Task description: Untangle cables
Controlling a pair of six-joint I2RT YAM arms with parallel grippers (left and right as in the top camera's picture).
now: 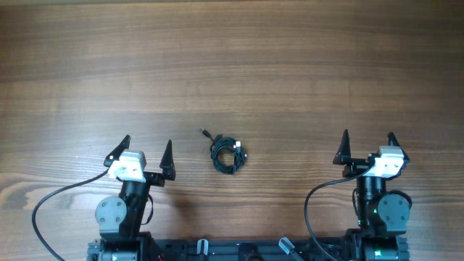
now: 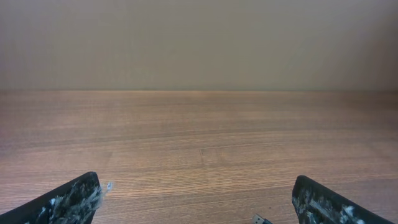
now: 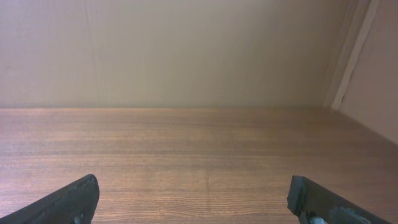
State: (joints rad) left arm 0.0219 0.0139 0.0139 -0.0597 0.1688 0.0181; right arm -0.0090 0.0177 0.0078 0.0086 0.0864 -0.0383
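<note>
Our left gripper (image 1: 148,145) and right gripper (image 1: 368,138) both stand spread wide and empty, well apart, by the near edge of the table (image 1: 232,58). The cables (image 1: 228,154) lie between them as one small tight coil, closer to the left gripper, with a plug end poking toward the far edge. We judge the main risk to be pinching several strands at once. A pull would then tighten the knot or drag the whole bundle across the wood.
</note>
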